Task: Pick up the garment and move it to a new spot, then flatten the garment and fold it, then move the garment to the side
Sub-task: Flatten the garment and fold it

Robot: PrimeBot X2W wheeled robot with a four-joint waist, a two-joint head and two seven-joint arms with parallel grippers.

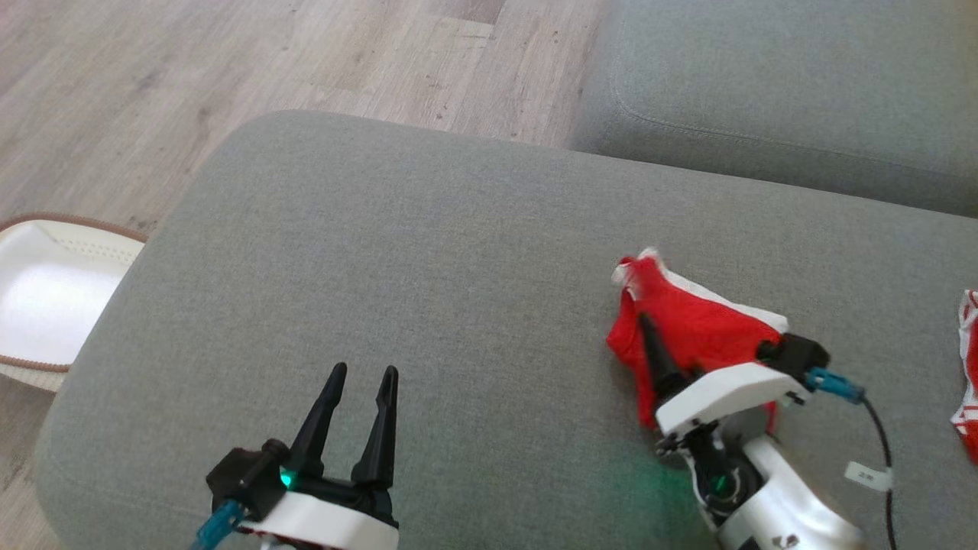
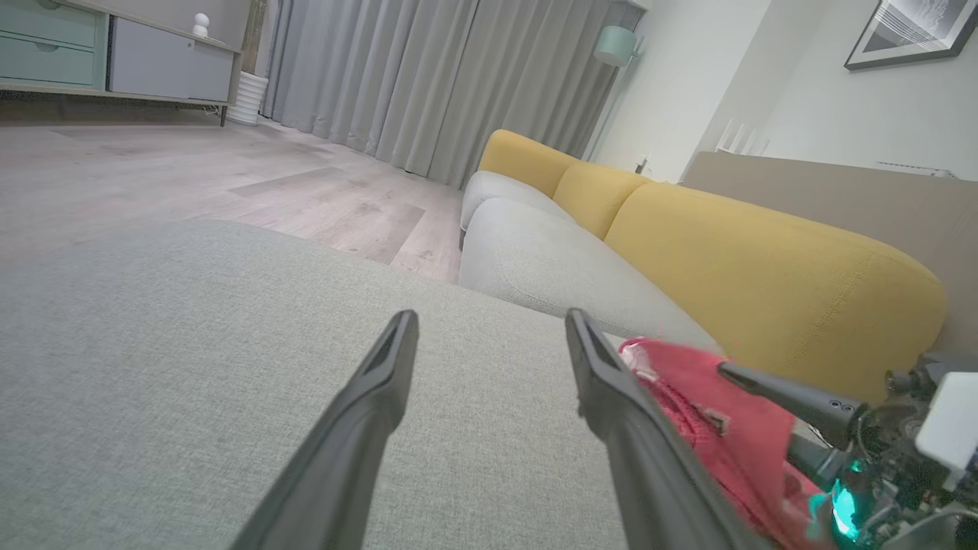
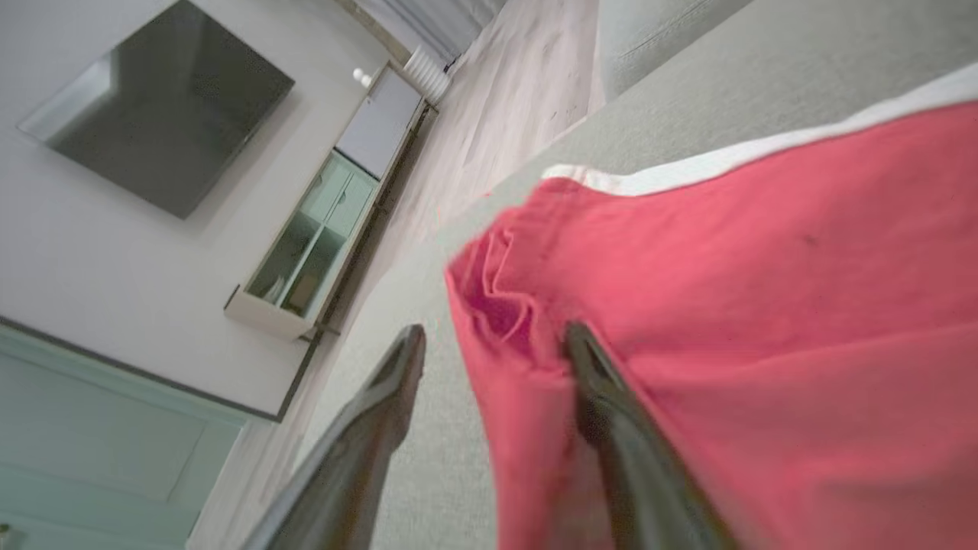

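Observation:
The garment (image 1: 691,325) is a red cloth with white trim, bunched on the grey cushion (image 1: 428,260) at the right. My right gripper (image 1: 659,330) is at its near edge; one dark finger lies across the red cloth and the other is hidden by it. In the right wrist view the right gripper (image 3: 495,330) is open, with a fold of the garment (image 3: 726,305) hanging between its fingers and over the right one. My left gripper (image 1: 365,370) hovers open and empty over bare cushion at the lower left. Its fingertips (image 2: 409,321) stand well apart, with the garment (image 2: 710,412) to their right.
A white basket (image 1: 46,305) stands on the wood floor past the cushion's left edge. Another red and white cloth (image 1: 969,374) lies at the far right edge. A second grey seat (image 1: 764,76) lies beyond a gap at the top right, with yellow backrests (image 2: 764,260) behind it.

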